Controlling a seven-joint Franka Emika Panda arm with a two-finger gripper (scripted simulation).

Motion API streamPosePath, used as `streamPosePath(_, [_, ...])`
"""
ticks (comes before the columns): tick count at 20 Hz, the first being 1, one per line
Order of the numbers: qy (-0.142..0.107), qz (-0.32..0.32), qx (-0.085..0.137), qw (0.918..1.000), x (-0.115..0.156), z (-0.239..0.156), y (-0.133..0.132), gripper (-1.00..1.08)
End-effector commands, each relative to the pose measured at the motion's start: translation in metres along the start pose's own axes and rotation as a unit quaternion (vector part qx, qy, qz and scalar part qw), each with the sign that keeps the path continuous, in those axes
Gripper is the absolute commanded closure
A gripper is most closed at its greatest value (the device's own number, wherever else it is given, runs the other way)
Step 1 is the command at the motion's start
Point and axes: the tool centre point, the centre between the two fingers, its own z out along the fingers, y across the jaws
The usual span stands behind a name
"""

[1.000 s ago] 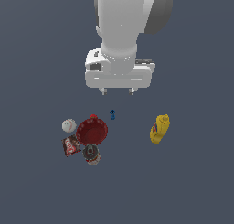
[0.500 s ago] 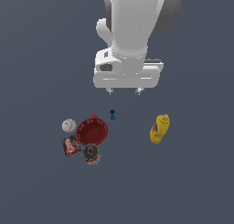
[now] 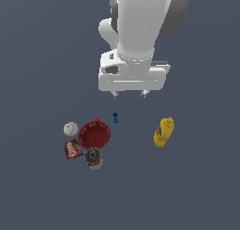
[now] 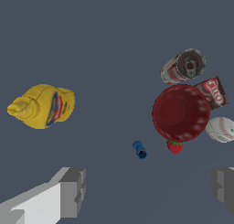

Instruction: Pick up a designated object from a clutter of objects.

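Beside bowl, baseball, clear of jaws

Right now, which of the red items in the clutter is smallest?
The strawberry, a tiny red fruit tucked against the red bowl's rim. The bowl, the red-and-white can and the dark red packet are all clearly bigger.

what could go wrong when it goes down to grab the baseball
1. The baseball sits right beside the red bowl, so a finger of the open hand could strike the bowl's rim.
2. The ball is round; a glancing touch may roll it toward the dark red packet.
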Motion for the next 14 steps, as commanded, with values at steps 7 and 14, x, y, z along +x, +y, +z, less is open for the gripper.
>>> streamPosePath(7, [0.001,-0.024,-0.001,0.9997,0.005,0.012,0.017,-0.92])
streamPosePath(14, [0.003,-0.064,-0.002,0.9979,0.012,0.032,0.047,-0.92])
